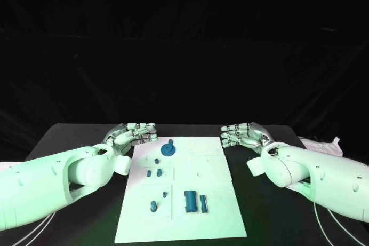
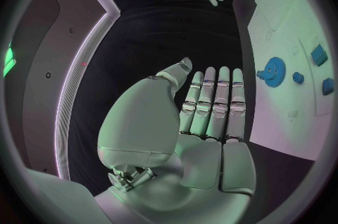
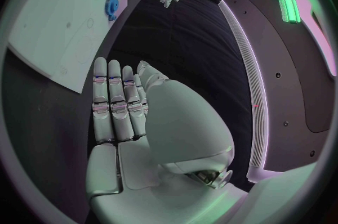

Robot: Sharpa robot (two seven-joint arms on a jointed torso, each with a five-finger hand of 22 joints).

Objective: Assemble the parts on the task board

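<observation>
A flat black worktop (image 1: 77,136) with a matte surface spans the lower part of the head view, its far edge running straight across. Behind it hangs a black, softly creased fabric backdrop (image 1: 184,54) that takes up the whole upper half. A crumpled white sheet of paper or plastic (image 1: 323,145) lies at the worktop's right edge. Greenish light falls over the scene.

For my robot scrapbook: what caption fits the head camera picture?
Both hands, left hand and right hand, hover open beside the far end of the white task board, blue parts untouched.
</observation>
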